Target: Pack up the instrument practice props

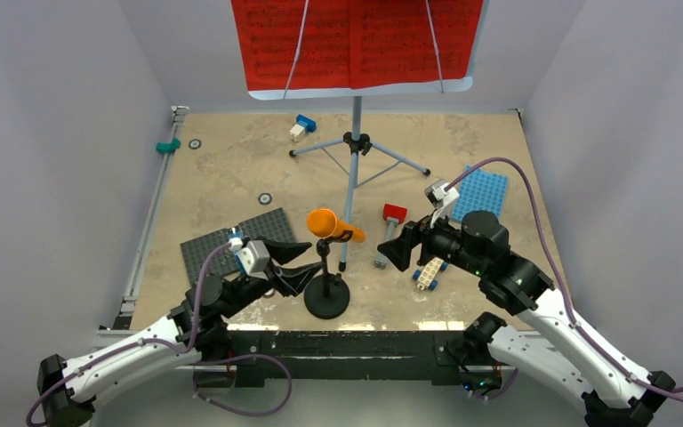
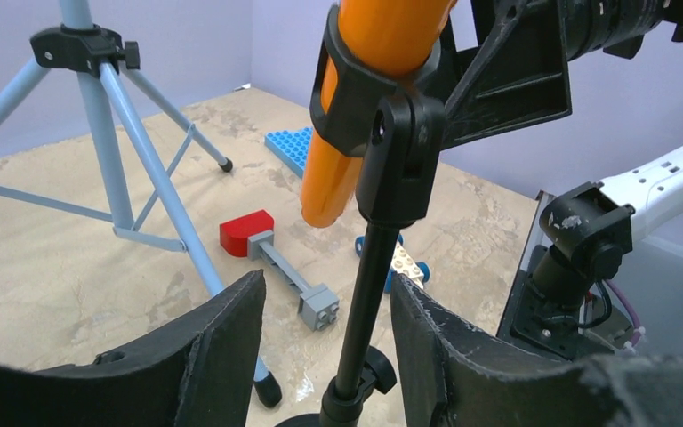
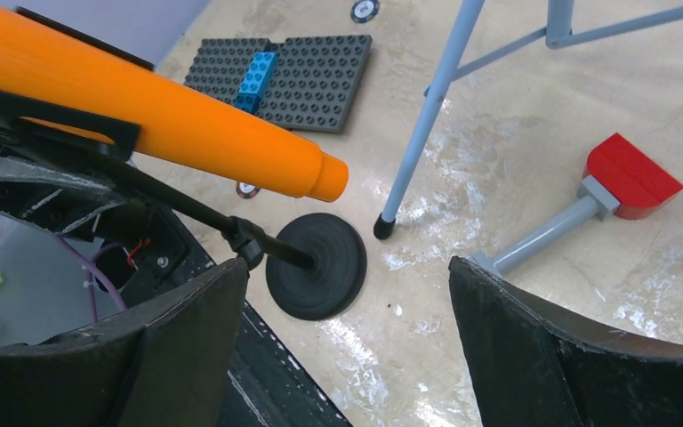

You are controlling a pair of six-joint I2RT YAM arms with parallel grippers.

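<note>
Though parted, left pincer (image 2: 327,286) just short of mic stand (image 1: 327,298), near table edge (image 1: 382,326).

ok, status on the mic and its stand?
Left gripper: jaws open, just short of mic stand pole. Right gripper: open, empty. Orange microphone clipped on stand. Music stand leg close beside.

Toy microphone (image 1: 333,225) atop mic stand (image 1: 327,299)

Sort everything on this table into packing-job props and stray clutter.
Props to pack: music stand, red sheet-music pages, orange toy microphone, black mic stand.
Lying about: toy hammer, grey building plate, blue building plate, wheeled toy brick, blue and white bricks, teal piece.
</note>
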